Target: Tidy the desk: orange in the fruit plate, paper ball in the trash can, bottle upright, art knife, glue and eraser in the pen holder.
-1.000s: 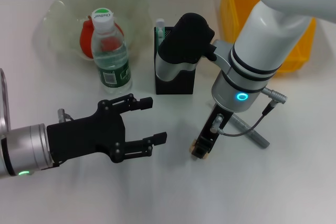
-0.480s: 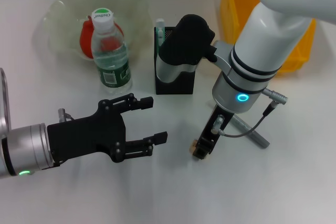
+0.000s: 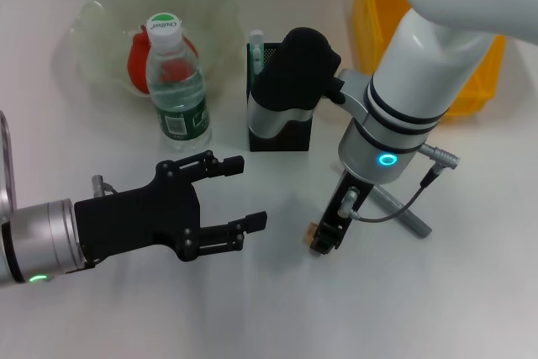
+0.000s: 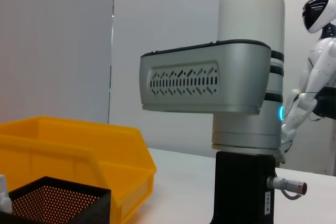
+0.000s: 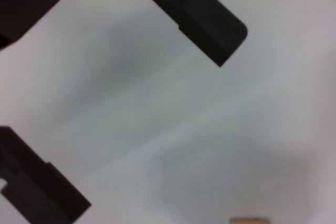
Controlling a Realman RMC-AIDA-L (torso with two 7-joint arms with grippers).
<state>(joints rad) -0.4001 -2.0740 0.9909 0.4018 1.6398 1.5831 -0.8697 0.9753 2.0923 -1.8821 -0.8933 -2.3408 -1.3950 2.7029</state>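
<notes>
My right gripper (image 3: 324, 238) points down at the white desk (image 3: 277, 308) with its tip next to the small tan eraser (image 3: 312, 231). In the right wrist view its black fingers (image 5: 210, 19) stand apart over bare desk, and the eraser (image 5: 248, 220) shows at the picture's edge, outside the gap. The grey glue tube (image 3: 405, 214) lies on the desk just behind that arm. The mint-green art knife (image 3: 255, 41) stands in the black mesh pen holder (image 3: 290, 136). The orange (image 3: 139, 60) lies in the pale green fruit plate (image 3: 101, 14). The bottle (image 3: 176, 81) stands upright. My left gripper (image 3: 239, 195) is open and empty. The paper ball is out of view.
The yellow trash can (image 3: 475, 81) stands at the back right and also shows in the left wrist view (image 4: 79, 150), with the pen holder (image 4: 52, 200) in front of it. The right arm's wrist housing (image 3: 290, 81) hangs over the pen holder.
My right arm has shifted very slightly above the eraser. The left arm has not moved.
</notes>
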